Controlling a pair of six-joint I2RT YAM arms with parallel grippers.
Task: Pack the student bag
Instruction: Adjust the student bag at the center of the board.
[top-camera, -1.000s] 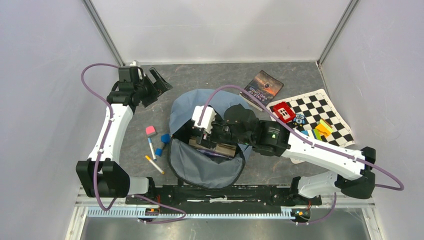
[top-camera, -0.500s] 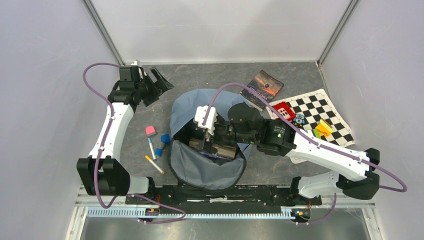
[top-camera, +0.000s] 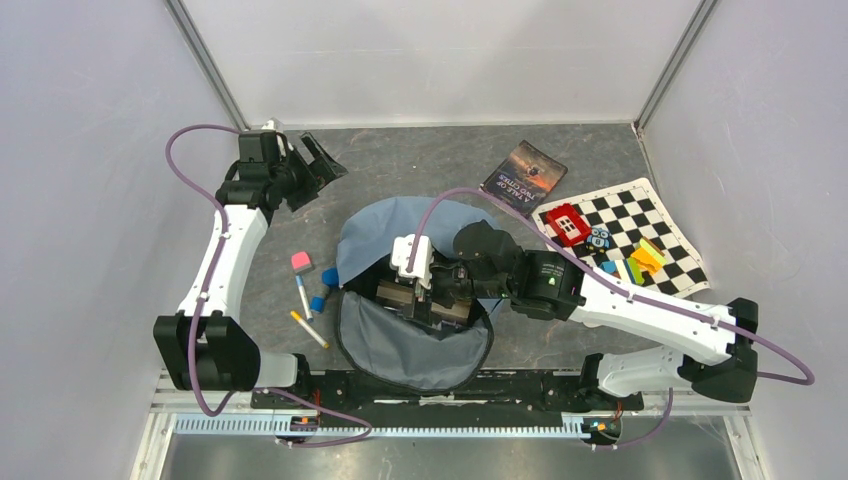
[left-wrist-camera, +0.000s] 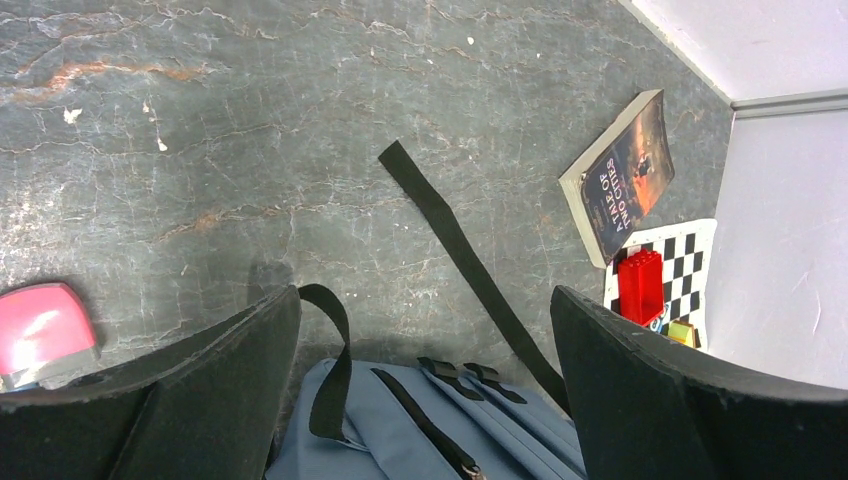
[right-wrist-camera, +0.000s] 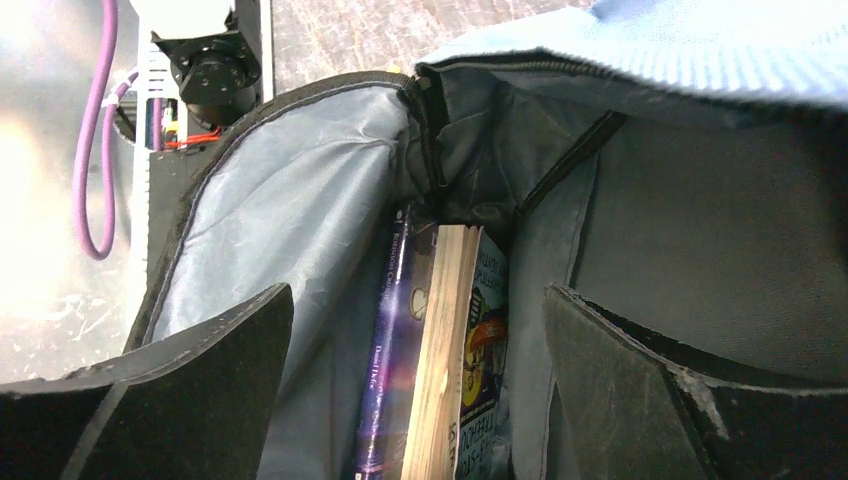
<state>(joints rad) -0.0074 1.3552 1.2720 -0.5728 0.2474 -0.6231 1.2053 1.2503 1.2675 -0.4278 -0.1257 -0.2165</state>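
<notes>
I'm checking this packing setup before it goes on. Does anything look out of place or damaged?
Nothing looks damaged or spilled. One oddity: a black strap of the bag trails loose across the table, stretched away from it, where it might snag. The two books inside stand neatly on edge.

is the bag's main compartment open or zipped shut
Open. The student bag has its flap laid right back, and the right wrist view looks inside at books standing on edge.
</notes>
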